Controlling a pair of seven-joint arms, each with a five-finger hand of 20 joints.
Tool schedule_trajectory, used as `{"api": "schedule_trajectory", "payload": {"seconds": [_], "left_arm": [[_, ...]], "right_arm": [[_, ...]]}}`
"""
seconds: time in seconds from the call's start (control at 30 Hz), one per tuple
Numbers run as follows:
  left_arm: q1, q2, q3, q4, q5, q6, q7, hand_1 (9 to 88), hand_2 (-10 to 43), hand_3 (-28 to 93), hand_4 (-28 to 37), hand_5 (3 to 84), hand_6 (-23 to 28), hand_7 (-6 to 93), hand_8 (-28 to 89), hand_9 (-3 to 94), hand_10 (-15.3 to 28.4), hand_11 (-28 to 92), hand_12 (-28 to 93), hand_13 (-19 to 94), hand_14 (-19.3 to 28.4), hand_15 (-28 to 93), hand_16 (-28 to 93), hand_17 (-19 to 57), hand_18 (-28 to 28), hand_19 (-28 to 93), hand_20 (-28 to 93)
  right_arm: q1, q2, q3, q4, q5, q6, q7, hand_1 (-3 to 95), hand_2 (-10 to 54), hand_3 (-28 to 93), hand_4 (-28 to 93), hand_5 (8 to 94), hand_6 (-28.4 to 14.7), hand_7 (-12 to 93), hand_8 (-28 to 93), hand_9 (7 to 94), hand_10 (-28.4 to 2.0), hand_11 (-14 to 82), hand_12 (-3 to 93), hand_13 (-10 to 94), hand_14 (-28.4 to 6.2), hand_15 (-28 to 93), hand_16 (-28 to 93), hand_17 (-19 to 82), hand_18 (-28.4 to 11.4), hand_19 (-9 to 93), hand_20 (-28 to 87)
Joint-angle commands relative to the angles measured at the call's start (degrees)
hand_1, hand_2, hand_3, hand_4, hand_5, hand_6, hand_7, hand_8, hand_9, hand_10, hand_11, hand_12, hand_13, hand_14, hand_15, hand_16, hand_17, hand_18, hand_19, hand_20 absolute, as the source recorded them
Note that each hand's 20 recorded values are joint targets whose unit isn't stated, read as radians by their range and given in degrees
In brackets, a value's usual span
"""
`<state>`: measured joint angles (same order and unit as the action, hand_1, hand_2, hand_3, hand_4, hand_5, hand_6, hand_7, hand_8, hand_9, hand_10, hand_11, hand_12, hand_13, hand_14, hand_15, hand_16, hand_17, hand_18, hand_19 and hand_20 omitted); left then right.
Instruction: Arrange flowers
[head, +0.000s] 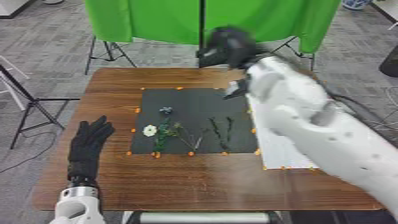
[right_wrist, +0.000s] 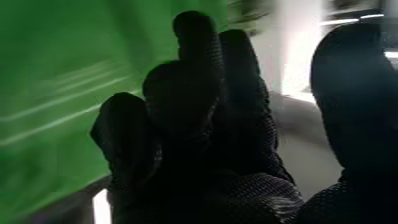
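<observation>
Head view: we've got our L hand (head: 87, 142) over the table's (head: 213, 187) L side, apart from the black mat (head: 191, 97), palm flat-ish, fingers straight & close tog. R arm (head: 306, 105) slants in from bottom R, across the R part of the table; our R hand (head: 226, 47), blurred, is up by the far edge, in front of the green curtain (head: 155, 20). In the R wrist view our R hand (right_wrist: 200, 100) is partly open: fingers up & relaxed, thumb a little apart from them.

Task's stuff is on the mat: white flower (head: 149, 130) nr the L edge, small bluish flower (head: 166, 110) farther back, leafy green stem (head: 161, 137) just beside the white one, thin forked stems (head: 193, 142) approx. mid-mat, then two dk green sprigs (head: 218, 132) side by side, R of those. Orange markers (head: 138, 110) run round the mat. White sheet (head: 275, 155) is R of the mat, partly under our R arm.

Container-wise: blue-&-white pot (head: 356, 4) on the floor, top R; can't tell what's in it.
</observation>
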<state>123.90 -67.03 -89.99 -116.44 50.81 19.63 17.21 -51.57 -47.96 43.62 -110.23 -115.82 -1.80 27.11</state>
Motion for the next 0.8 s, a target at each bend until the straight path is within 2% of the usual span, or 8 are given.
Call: {"api": "schedule_trajectory", "payload": {"seconds": [0.03,0.17,0.33,0.8], "left_arm": [[2.39,-1.32,0.77,0.18,0.23,0.42,-0.32,19.6,15.4,60,-28.3,44.8,8.6,7.2,-5,40.3,14.8,20,12,29,17.8,29,-2,2.1,12.0,11,16],[1.87,-1.17,0.96,0.39,0.8,-0.01,-0.64,19.9,15.2,60,-28.3,44.8,8.6,7.3,-5,40.3,14.8,20,12,29,17.9,29,-2,2.1,12.0,11,17],[1.59,-1.29,1.13,0.52,0.91,-0.12,-0.92,20.0,14.9,60,-28.3,44.7,8.5,7.2,-5,40.3,14.9,20,12,29,17.8,29,-2,2.0,12.1,11,17],[2.0,-1.37,1.09,0.4,1.08,-0.4,-1.39,20.2,14.2,60,-28.3,44.5,8.3,7.6,-5,40.5,14.9,20,13,29,17.9,30,-2,2.0,12.1,11,16]], "right_arm": [[-17.19,15.05,13.12,10.26,-3.75,-1.7,7.97,34.1,-9.5,65,-15,63.5,-0.3,13,-8,70.6,-15.9,20.7,25.2,81,-7.6,63,35,57,-15.7,93,59],[-20.05,14.35,14.96,13.47,-4.47,-1.5,9.23,34.1,-9.5,65,-14,62.9,-0.2,14,-8,70.1,-16.0,21.1,25.7,80,-7.7,63,35,57,-15.8,93,59],[-22.3,14.09,16.0,15.69,-6.35,-0.37,9.84,33.9,-9.5,65,-14,62.2,-0.1,14,-8,69.8,-16.0,21.4,26.0,80,-7.8,64,35,56,-15.9,93,59],[-27.82,13.39,18.72,18.26,-8.8,-1.41,11.51,32.9,-9.5,65,-15,61.7,0.1,14,-8,69.1,-16.0,22.2,26.2,80,-8.0,65,35,57,-16.1,93,59]]}}
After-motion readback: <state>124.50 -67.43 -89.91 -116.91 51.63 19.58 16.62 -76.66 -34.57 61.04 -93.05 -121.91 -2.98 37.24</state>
